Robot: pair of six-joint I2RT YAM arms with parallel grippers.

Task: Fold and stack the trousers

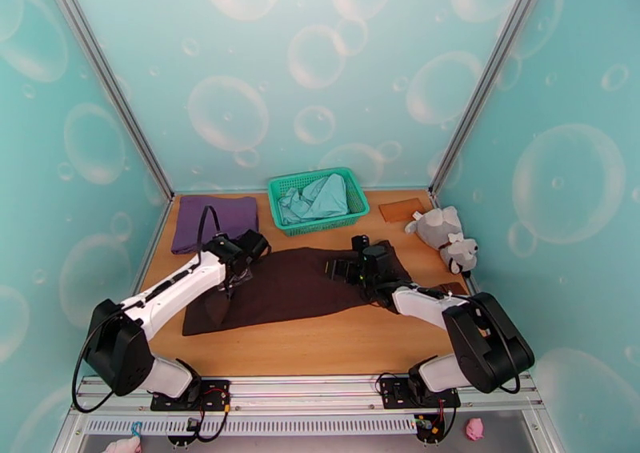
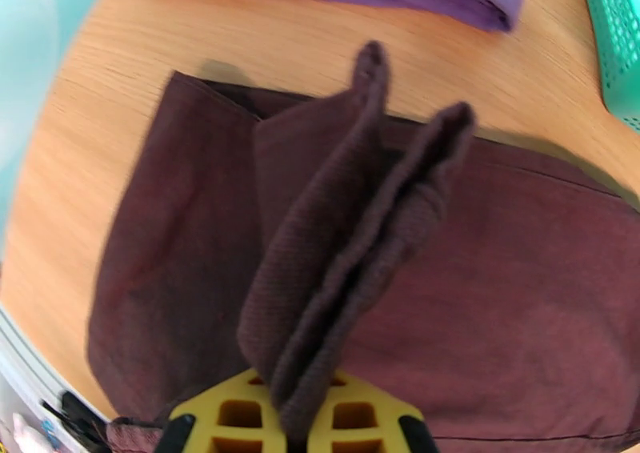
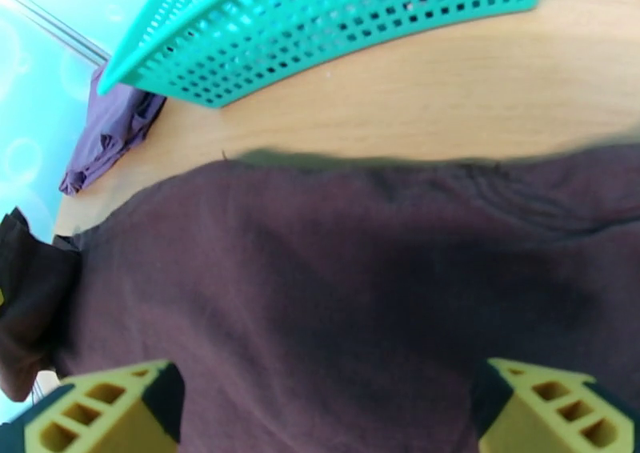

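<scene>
The dark brown trousers (image 1: 296, 286) lie spread across the middle of the table. My left gripper (image 1: 230, 285) is over their left part, shut on a pinched-up fold. In the left wrist view that fold (image 2: 352, 230) rises in a ridge from between the yellow fingers (image 2: 232, 414), with the rest of the trousers (image 2: 520, 286) flat underneath. My right gripper (image 1: 341, 269) hovers over the right part of the trousers. Its yellow fingers (image 3: 104, 410) stand wide apart above the flat fabric (image 3: 336, 286), with nothing between them.
A green mesh basket (image 1: 282, 198) holding a pale teal garment (image 1: 320, 194) stands at the back centre. A folded purple cloth (image 1: 214, 221) lies at the back left. A grey plush toy (image 1: 444, 237) and a small brown patch (image 1: 400, 209) lie at the back right.
</scene>
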